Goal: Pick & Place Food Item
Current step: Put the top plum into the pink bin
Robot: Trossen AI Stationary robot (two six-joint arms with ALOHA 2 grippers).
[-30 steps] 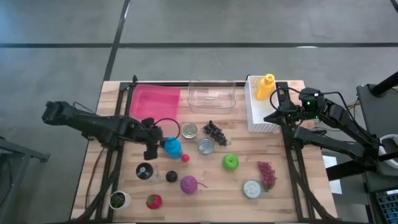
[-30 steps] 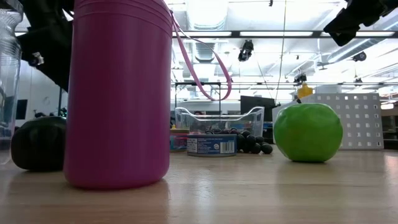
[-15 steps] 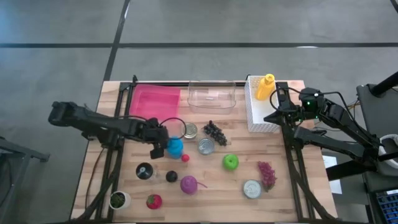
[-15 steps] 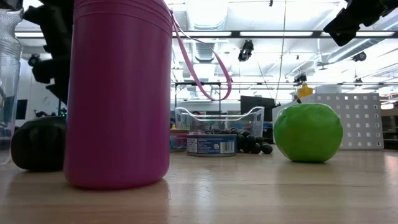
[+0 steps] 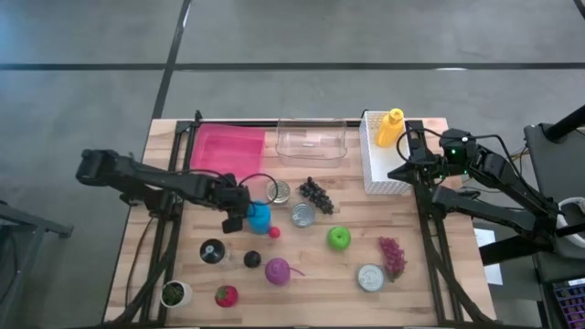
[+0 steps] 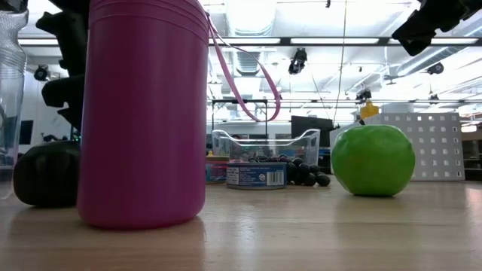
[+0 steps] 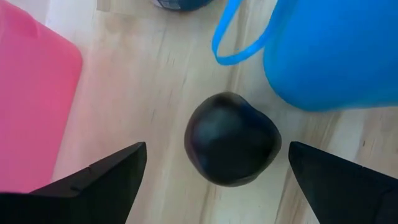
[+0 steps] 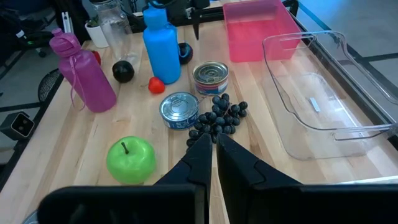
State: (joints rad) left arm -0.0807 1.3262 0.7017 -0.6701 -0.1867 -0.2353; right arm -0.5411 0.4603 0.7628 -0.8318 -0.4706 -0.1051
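A dark round fruit (image 7: 231,146) lies on the wood beside the blue bottle (image 7: 329,50), with the pink tray (image 7: 31,93) on its other side. My left gripper (image 7: 216,146) is open above it, one finger on each side, pushing against the blue bottle. In the high view the left gripper (image 5: 232,216) stands just left of the blue bottle (image 5: 258,217) and hides the fruit. My right gripper (image 8: 214,149) is shut and empty, waiting over the white basket (image 5: 384,164) at the far right.
Around the bottle are a small red fruit (image 5: 272,232), two tins (image 5: 279,192) (image 5: 303,215), dark grapes (image 5: 316,194), a black ball (image 5: 252,260) and a magenta bottle (image 5: 277,270). A green apple (image 5: 339,238) and a clear container (image 5: 311,140) are farther off.
My left gripper has moved toward the table's right, opening and lowering over the dark round fruit, and now stands right beside the blue bottle. The right arm and the objects on the table have kept still, except the blue bottle and the small red fruit, which have shifted slightly right.
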